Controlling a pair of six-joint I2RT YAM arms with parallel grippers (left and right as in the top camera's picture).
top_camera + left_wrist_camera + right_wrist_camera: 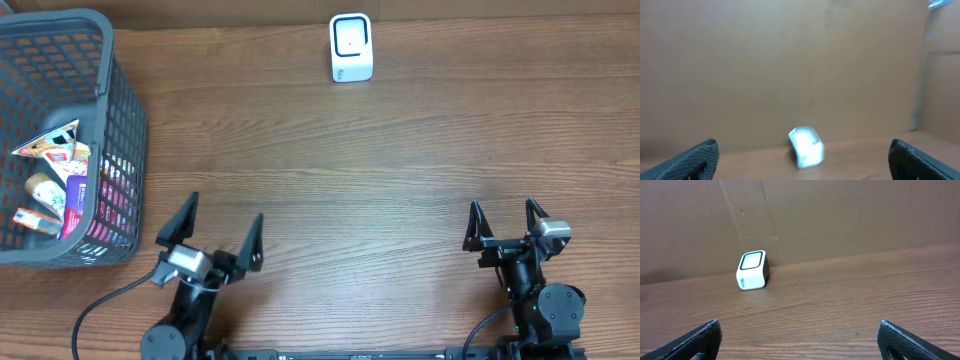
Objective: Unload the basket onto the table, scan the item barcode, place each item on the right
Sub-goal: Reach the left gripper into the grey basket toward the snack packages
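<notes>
A small white barcode scanner (351, 47) with a dark-rimmed window stands at the far middle of the wooden table; it also shows as the white scanner (753, 270) in the right wrist view and, blurred, as the scanner (806, 147) in the left wrist view. Several packaged items (62, 180) lie inside the dark basket (118, 120) at the left. My left gripper (224, 231) is open and empty near the front edge, right of the basket. My right gripper (509, 222) is open and empty at the front right.
A brown cardboard wall (840, 215) backs the table behind the scanner. Bare wood (360, 190) stretches between both grippers and the scanner. A black cable (100, 308) runs from the left arm's base.
</notes>
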